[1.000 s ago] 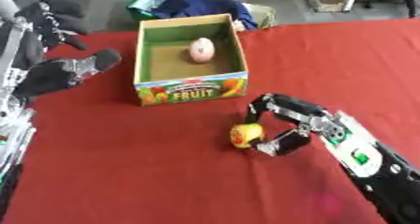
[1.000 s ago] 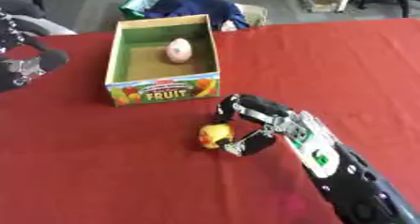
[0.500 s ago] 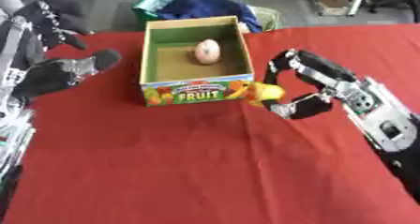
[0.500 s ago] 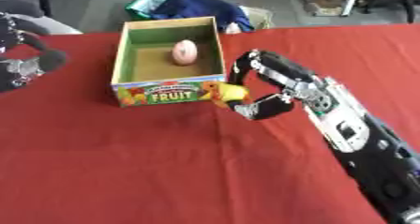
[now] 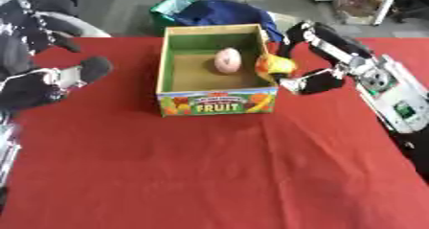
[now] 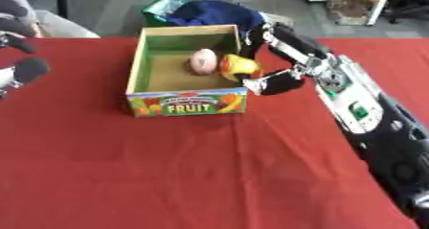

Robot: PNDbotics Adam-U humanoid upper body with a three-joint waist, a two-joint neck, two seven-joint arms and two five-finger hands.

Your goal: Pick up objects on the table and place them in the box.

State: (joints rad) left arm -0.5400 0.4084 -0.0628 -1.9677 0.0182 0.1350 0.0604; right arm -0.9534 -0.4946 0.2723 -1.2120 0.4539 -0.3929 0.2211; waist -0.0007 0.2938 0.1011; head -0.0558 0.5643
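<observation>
A cardboard fruit box [image 5: 218, 102] with a green inside stands on the red table [image 5: 209, 175]. A pink rounded fruit [image 5: 227, 60] lies inside it. My right hand [image 5: 322, 55] hovers at the box's right wall, fingers and thumb curled round a yellow and red fruit [image 5: 275, 65] held just over the rim. My left hand [image 5: 46, 82] hangs above the left edge of the table, fingers relaxed and holding nothing.
Behind the box, off the table, lie a blue cloth bundle [image 5: 222, 13] and a green container [image 5: 170, 7]. Bare red cloth spreads in front of the box and to its right.
My right hand has lifted the yellow fruit from the table in front of the box up and back to the box's right rim. The left hand has stayed put.
</observation>
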